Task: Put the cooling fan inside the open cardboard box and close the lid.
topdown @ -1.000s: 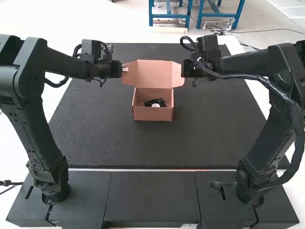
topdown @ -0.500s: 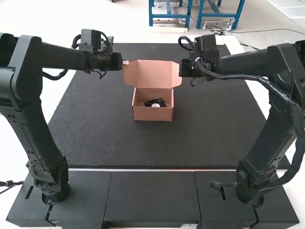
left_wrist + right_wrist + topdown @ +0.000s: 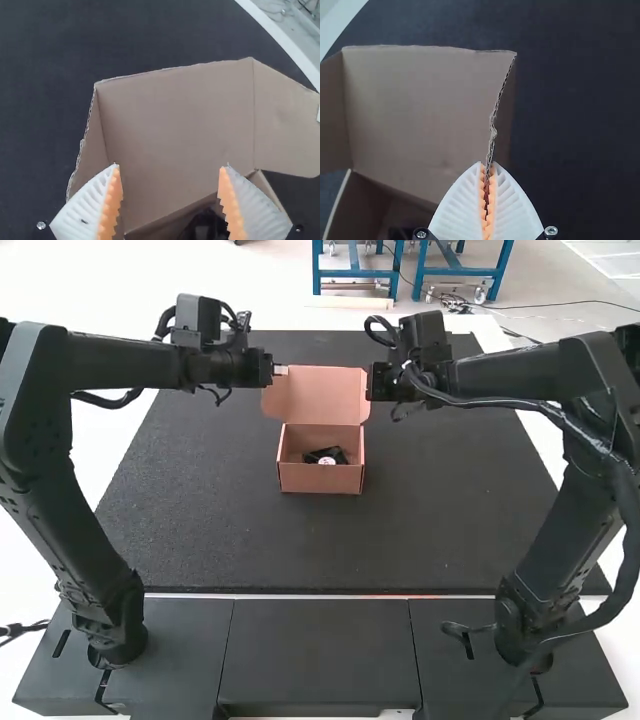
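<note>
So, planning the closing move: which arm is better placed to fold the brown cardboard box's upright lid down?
Right. The right gripper is shut on the side edge of the upright brown cardboard lid, so it could pull it over the black fan. The left gripper is open, holding nothing.

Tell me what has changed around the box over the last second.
Both grippers moved inward: the left gripper rightward, the right gripper leftward, shut on the edge of the lid. Its side flaps folded in, narrowing it. The cardboard box and the cooling fan inside stayed put.
</note>
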Robot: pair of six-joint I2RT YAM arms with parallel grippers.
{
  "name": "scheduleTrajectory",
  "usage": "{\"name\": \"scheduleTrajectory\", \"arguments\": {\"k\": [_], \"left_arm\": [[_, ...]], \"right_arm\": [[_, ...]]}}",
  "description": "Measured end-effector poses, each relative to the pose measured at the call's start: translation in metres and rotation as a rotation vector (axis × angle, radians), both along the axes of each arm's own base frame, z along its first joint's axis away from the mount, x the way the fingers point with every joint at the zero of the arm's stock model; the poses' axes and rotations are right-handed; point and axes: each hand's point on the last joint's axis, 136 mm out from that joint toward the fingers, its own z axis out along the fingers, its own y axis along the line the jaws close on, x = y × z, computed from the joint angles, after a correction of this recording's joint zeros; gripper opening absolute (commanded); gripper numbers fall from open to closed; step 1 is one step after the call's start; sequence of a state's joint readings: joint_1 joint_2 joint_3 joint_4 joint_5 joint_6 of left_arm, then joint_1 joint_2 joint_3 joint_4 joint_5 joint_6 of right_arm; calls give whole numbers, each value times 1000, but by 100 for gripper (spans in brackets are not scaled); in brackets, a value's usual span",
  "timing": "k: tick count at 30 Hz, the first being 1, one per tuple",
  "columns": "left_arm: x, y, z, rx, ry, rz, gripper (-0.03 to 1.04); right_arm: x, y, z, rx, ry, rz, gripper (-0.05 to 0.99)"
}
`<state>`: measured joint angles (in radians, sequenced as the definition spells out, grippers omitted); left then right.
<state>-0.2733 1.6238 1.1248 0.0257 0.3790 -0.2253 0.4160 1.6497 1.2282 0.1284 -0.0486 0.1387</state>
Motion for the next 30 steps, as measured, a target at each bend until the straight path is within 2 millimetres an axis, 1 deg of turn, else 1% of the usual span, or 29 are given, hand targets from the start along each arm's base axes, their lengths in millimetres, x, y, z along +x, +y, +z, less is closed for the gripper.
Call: {"name": "scheduleTrajectory", "arguments": {"k": [4, 6, 9, 12, 16, 18, 19, 22, 26, 30], "left_arm": [[-2, 0, -6, 9, 8, -3, 74], [-2, 1, -6, 18, -1, -6, 77], [2, 5, -3, 28, -32, 2, 77], [5, 12, -5, 40, -50, 15, 77], [4, 22, -18, 63, -39, 30, 76], [2, 24, -24, 74, -28, 30, 76], [1, 25, -28, 79, -23, 30, 73], [-2, 25, -35, 89, -12, 28, 60], [-2, 26, -35, 92, -16, 29, 37], [0, 25, -32, 91, -34, 28, 37]], "right_arm": [[-2, -1, 0, 0, 1, 0, -1], [-4, -2, 0, 0, 2, 0, -1], [-5, -1, 0, 2, 3, 6, -1], [-5, -1, 0, 3, 4, 7, -1], [-5, 0, 0, 4, 5, 10, -1], [-5, 0, -1, 5, 6, 12, -1], [-5, 0, -1, 6, 6, 13, -1], [-6, 0, -1, 5, 6, 13, -1], [-6, 0, -1, 6, 6, 13, -1], [-7, 0, -2, 6, 8, 13, -1]]}}
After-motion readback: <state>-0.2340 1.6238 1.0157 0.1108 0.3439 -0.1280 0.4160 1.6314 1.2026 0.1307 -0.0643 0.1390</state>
